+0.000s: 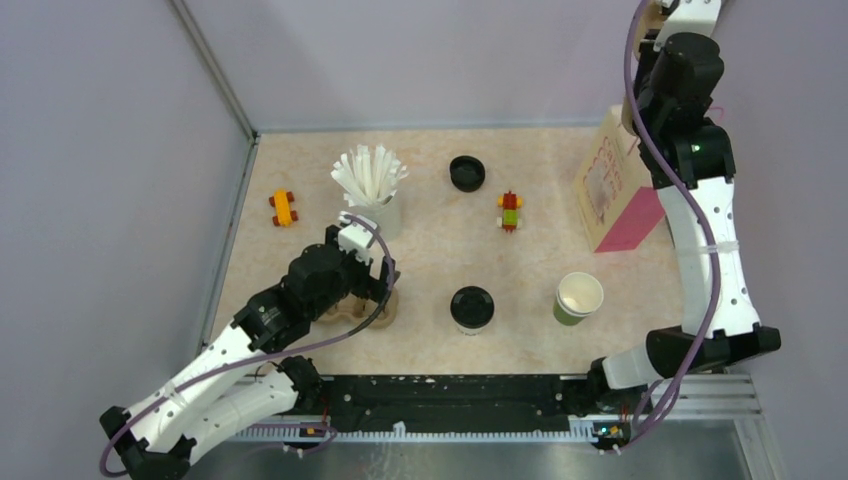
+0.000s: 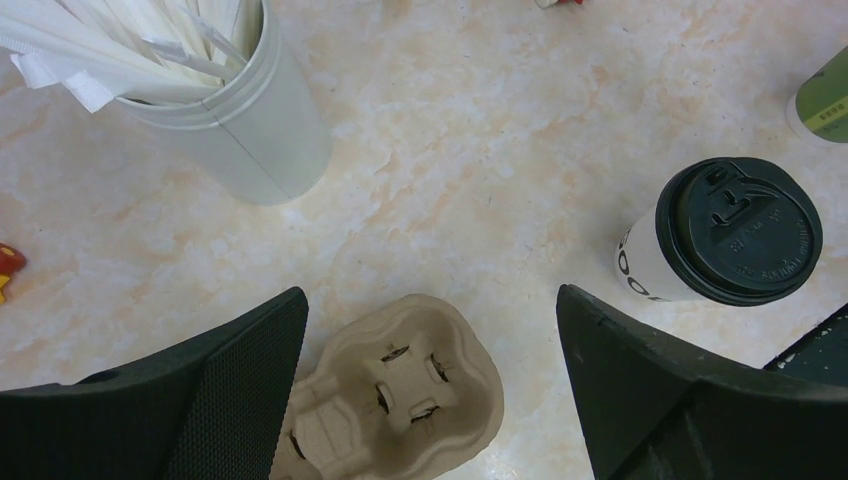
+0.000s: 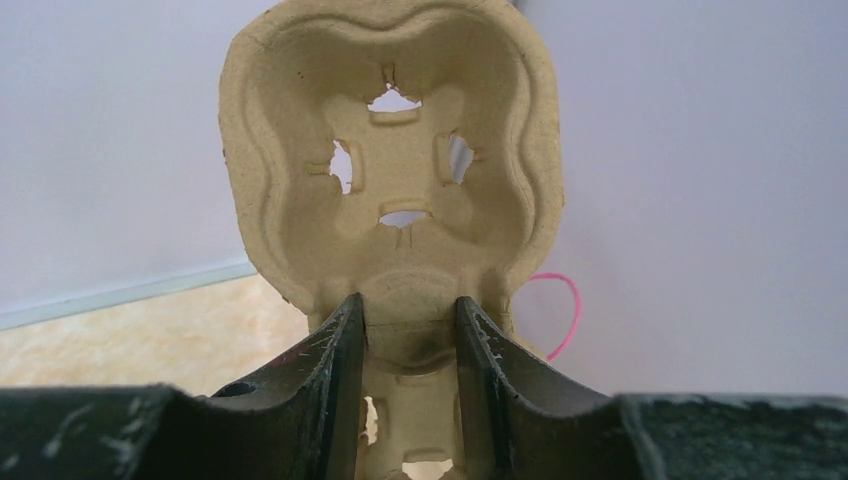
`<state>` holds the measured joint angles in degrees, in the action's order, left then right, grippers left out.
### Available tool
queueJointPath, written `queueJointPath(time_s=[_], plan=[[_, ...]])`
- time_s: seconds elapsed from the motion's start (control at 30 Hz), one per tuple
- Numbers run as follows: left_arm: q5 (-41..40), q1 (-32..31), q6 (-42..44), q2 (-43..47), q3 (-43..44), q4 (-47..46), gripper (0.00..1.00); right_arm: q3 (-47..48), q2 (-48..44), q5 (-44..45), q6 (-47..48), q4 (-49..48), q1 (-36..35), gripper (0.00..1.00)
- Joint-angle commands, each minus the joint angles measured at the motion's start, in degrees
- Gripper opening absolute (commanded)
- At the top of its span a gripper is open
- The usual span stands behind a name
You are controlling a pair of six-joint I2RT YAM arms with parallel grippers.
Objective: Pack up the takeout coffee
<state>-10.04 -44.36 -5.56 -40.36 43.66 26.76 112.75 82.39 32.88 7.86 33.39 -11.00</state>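
Note:
The takeout coffee (image 1: 472,308), a small white-sided cup with a black lid, stands on the table near the front middle; it also shows at the right of the left wrist view (image 2: 735,230). My left gripper (image 1: 372,280) (image 2: 430,300) hangs open over a moulded cardboard cup carrier (image 2: 410,385) (image 1: 380,310) lying left of the coffee, with nothing between its fingers. My right gripper (image 3: 410,320) is raised high at the back right (image 1: 672,12), shut on the middle rib of a second cardboard cup carrier (image 3: 390,150), held up against the wall.
A white cup of straws (image 1: 372,190) (image 2: 250,130) stands behind the left gripper. A loose black lid (image 1: 466,173), two small brick toys (image 1: 284,208) (image 1: 510,211), a green-sided open cup (image 1: 578,298) and a kraft-and-pink paper bag (image 1: 615,195) are spread over the table.

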Motion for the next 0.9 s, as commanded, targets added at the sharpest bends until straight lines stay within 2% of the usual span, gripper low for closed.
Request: queueJointPath(time_s=[0.0,0.27,0.47,0.6,0.87], plan=[[0.73,-0.11,0.46,1.98,-1.55,-3.64,0.99,-0.23,0.61,4.86,4.71,-8.65,3.15,0.32],[0.53,-0.11,0.42,2.02,-1.64,-3.39,0.99,-0.53,4.47,3.83,1.69,-5.85,8.67,0.32],[1.24,-0.11,0.55,1.84,-1.38,-3.27,0.99,-1.16,7.15,-0.52,-3.32,-2.77,14.43,0.32],[1.20,-0.12,0.47,2.34,-1.57,-3.21,0.99,-0.33,9.09,-2.09,-5.07,0.17,15.62,0.32],[0.90,-0.11,0.52,2.58,-1.68,-3.26,0.99,-1.68,9.81,-12.45,-6.42,7.82,15.79,0.32]])
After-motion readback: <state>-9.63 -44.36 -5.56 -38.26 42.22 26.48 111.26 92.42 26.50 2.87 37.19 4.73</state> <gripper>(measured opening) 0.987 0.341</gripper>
